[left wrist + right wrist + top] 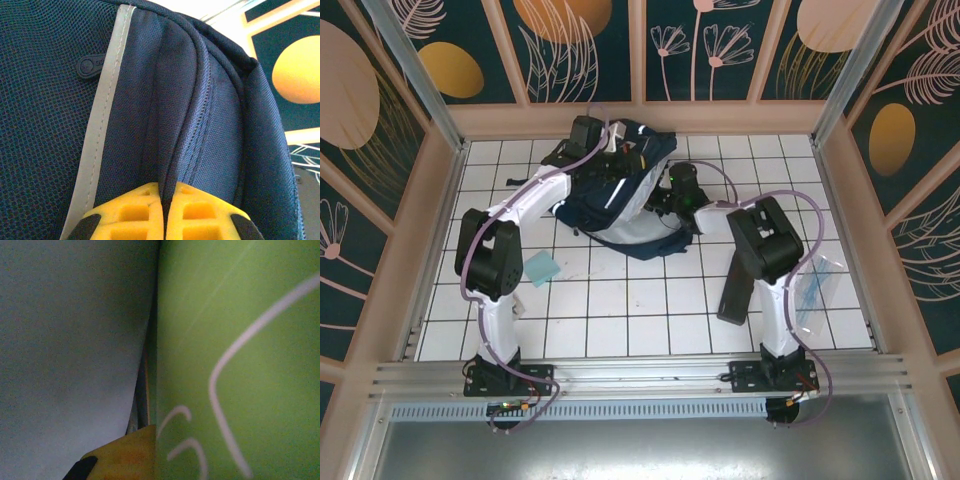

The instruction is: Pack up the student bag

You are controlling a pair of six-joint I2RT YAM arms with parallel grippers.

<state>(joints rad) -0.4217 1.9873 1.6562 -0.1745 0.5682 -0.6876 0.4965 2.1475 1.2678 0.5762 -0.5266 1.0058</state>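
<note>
Left gripper pinching the navy-blue fabric backpack, right gripper at three o'clock clamping a flat green book, we'd lift higher.

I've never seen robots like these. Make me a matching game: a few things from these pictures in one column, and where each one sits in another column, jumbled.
Things
1. student bag
2. pale teal sheet
3. clear plastic sleeve

Places
A. near the right side of the table, outside the right arm
B. far middle of the table, where both arms reach in
C. flat on the tiles, just beside the elbow of the left arm

Pairs: 1-B, 2-C, 3-A
</note>
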